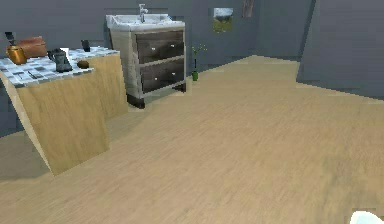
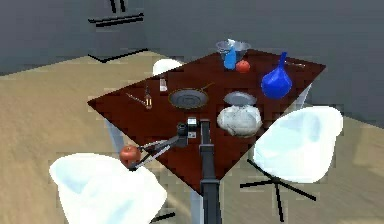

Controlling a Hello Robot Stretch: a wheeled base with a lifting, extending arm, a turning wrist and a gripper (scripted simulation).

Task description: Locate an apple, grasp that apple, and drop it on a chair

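Observation:
In the arm side view, my arm's dark bar rises from the bottom edge over the dark red table point(image 2: 140, 112). The gripper point(image 2: 142, 154) reaches left past the table's near corner. A red apple point(image 2: 128, 156) hangs at its far end, clear of the table, so the gripper holds the apple. Just below and in front of the apple stands a white chair point(image 2: 100, 190). A second small red round thing point(image 2: 243, 66) lies on the table's far side.
The table carries a blue vase point(image 2: 277, 80), a dark plate point(image 2: 185, 98), a white bundle point(image 2: 240, 118) and a clear jug point(image 2: 231, 50). More white chairs point(image 2: 300, 140) point(image 2: 165, 66) stand around it. In the forward view, a wooden counter point(image 1: 70, 110) and a sink cabinet point(image 1: 150, 55) border open floor.

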